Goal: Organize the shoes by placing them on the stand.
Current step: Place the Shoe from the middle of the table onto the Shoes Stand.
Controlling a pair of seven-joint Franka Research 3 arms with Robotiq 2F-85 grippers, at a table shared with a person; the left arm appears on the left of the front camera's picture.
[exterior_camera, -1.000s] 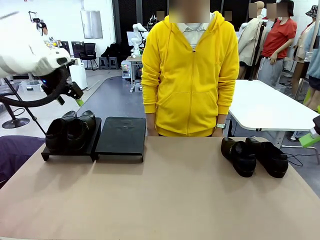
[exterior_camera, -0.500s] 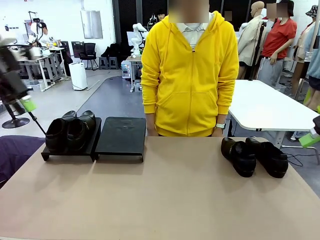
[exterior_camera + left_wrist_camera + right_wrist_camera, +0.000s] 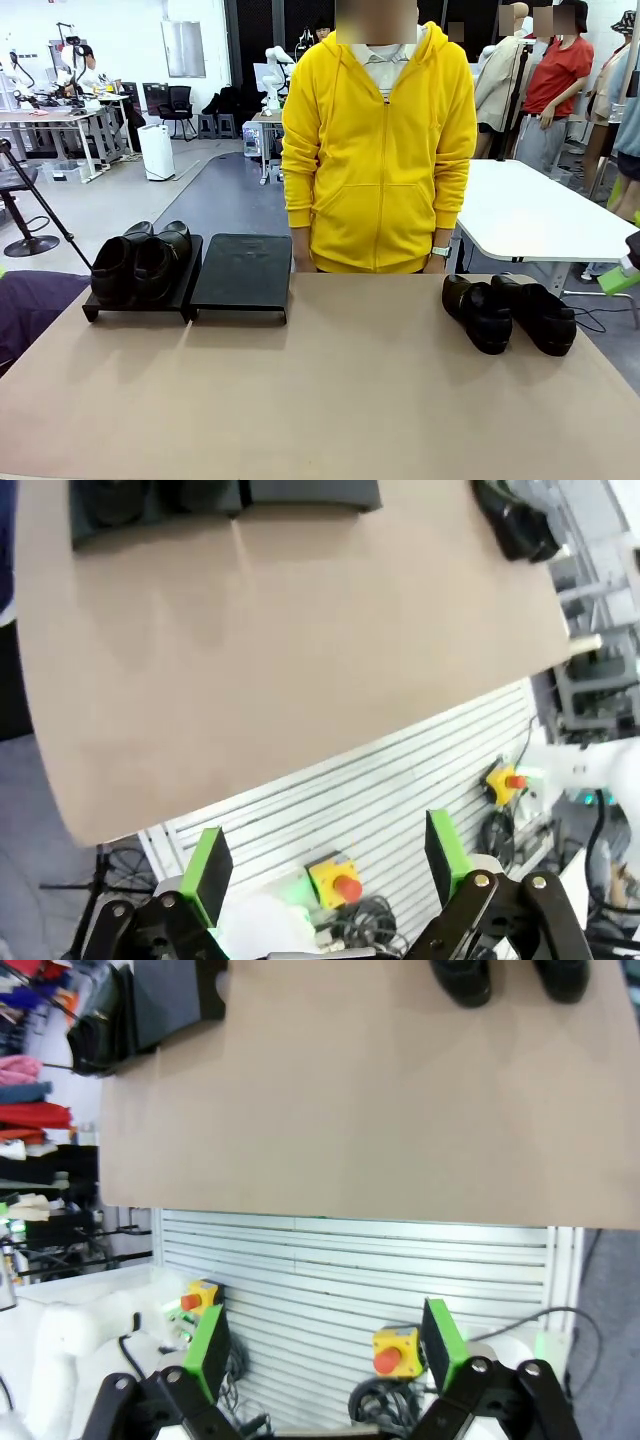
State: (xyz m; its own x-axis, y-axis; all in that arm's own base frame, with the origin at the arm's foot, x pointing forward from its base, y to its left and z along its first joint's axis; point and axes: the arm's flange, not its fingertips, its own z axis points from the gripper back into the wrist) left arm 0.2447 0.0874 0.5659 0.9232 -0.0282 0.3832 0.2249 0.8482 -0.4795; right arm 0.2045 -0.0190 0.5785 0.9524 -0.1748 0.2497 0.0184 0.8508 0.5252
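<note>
Two black shoes (image 3: 138,264) sit side by side on the left panel of the stand (image 3: 243,270); its right panel is bare. Another pair of shoes (image 3: 510,312) rests on the tan table at the far right. The left wrist view looks down from high over the near table edge: my left gripper (image 3: 327,865) is open and holds nothing, with the loaded stand (image 3: 310,492) at the top. My right gripper (image 3: 325,1345) is likewise open and high off the table's near edge, with the loose shoes (image 3: 460,980) at the top. One of its fingertips (image 3: 620,279) peeks in at the front view's right edge.
A person in a yellow hoodie (image 3: 380,140) stands at the table's far edge, between the stand and the loose pair. The tan tabletop (image 3: 330,390) is bare in the middle and near side. A white table (image 3: 530,215) stands behind on the right.
My left arm, which hung above the shoes on the stand a second ago, has pulled back to the left and left the front view. The shoes and the right arm have not moved.
</note>
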